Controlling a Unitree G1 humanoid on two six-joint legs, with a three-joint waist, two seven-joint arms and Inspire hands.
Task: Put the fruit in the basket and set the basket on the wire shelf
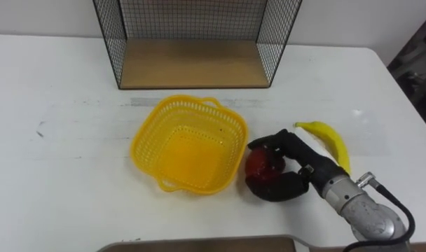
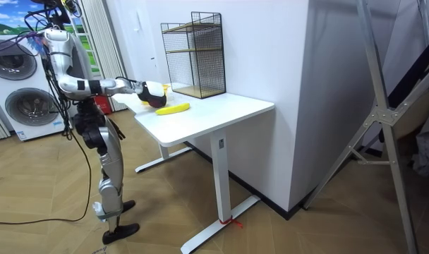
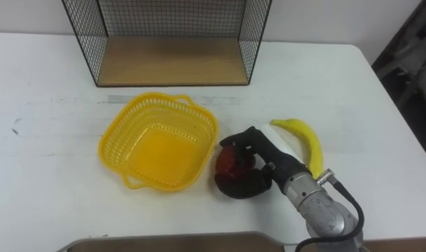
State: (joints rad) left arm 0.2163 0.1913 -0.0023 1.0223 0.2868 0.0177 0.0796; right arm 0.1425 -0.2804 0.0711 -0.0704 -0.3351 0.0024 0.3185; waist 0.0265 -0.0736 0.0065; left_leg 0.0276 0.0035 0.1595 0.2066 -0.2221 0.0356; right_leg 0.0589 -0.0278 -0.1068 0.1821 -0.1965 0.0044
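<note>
**Q:** so how far into the fruit job are you?

**Me:** honestly, barely started. Big to small: I'm standing at the white table point(image 1: 59, 105). The wire shelf point(image 1: 192, 64) sits at its far edge with its wooden floor bare. The yellow basket point(image 1: 220, 115) is down on the tabletop in front of it, nothing inside. So no fruit in, basket not shelved.

**Q:** and the fruit?

**Me:** The banana point(image 1: 332, 140) lies loose on the table to the right of the basket, just beyond my right hand point(image 1: 300, 171). The red fruit point(image 1: 263, 164), an apple I reckon, is right beside the basket's right rim, and my fingers and thumb are curled round it. Can't tell if it's off the table yet. It's round, dark red, a bit glossy, and my grip wraps most of it. My guess: it goes over the rim first, then the banana, then the basket goes up.
</note>
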